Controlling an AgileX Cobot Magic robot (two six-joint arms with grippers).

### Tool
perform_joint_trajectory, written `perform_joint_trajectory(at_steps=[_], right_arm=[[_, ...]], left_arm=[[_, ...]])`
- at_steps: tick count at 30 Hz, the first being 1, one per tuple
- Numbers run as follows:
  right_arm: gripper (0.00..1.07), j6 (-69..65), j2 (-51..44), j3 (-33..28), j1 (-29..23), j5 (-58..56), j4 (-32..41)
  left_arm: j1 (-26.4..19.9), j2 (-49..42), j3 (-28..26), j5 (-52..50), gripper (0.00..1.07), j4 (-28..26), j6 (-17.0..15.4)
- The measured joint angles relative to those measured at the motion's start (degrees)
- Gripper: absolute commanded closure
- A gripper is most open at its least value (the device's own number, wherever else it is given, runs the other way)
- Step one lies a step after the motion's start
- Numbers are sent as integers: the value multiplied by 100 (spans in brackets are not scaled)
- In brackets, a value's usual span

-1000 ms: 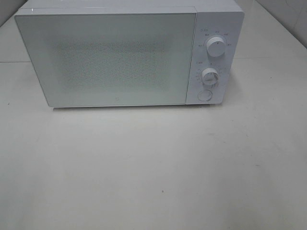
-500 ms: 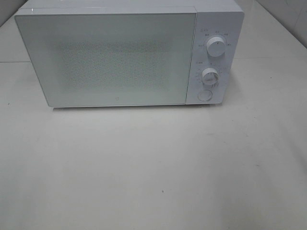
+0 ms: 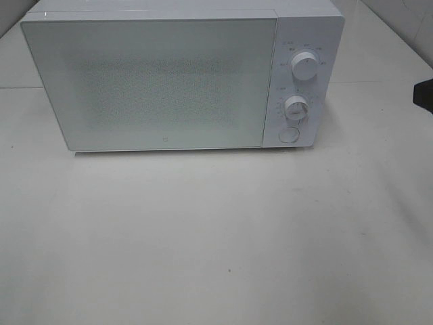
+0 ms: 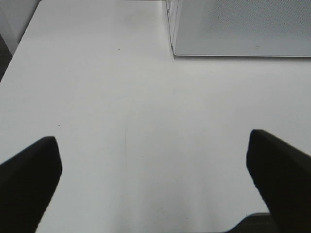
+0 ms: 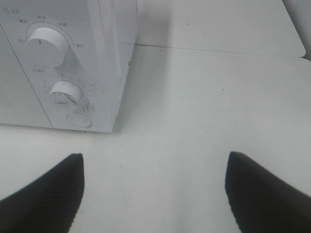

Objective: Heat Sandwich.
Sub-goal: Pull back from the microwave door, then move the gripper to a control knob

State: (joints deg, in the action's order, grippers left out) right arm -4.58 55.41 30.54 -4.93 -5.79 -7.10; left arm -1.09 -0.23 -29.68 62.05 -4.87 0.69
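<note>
The sandwich is out of view in every frame. A white microwave [image 3: 155,81] stands at the back of the table with its door shut; its corner [image 4: 233,26] shows in the left wrist view and its control panel [image 5: 58,73] in the right wrist view. My left gripper [image 4: 153,145] is open over bare table, in front of and left of the microwave. My right gripper [image 5: 154,165] is open, low over the table to the right of the control panel, with nothing between its fingers. A dark part of the right arm [image 3: 424,95] shows at the right edge.
The microwave panel has two round knobs [image 3: 306,66] [image 3: 296,107] and a round button [image 3: 289,135] below them. The white table [image 3: 216,237] stretches in front. The table's near edge [image 4: 243,218] shows in the left wrist view.
A dark part of the right arm has come into the exterior view at the right edge. The microwave has not moved.
</note>
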Motion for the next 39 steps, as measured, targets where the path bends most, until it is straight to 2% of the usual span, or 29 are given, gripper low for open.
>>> perform_joint_trajectory(at_steps=[17,21,24,33,35,38,39], right_arm=[[31,0,1129,0,0,1725,0],[31,23,1392,-166,0,2366,63],[31,355,1541,-625,0,3317,447],[31,882,1868,-1381,-11,4990,1272],[31,900,1919,-1444,-69,5151,1364],[31,1146,2154,-1644,-504,5730,1822],[31,1146,2154,-1644,-504,5730,1822]], left_arm=[[0,0,0,0,8,0,0],[0,0,0,0,8,0,0],[0,0,0,0,8,0,0],[0,0,0,0,9,0,0],[0,0,0,0,9,0,0],[0,0,0,0,9,0,0],[0,0,0,0,9,0,0]])
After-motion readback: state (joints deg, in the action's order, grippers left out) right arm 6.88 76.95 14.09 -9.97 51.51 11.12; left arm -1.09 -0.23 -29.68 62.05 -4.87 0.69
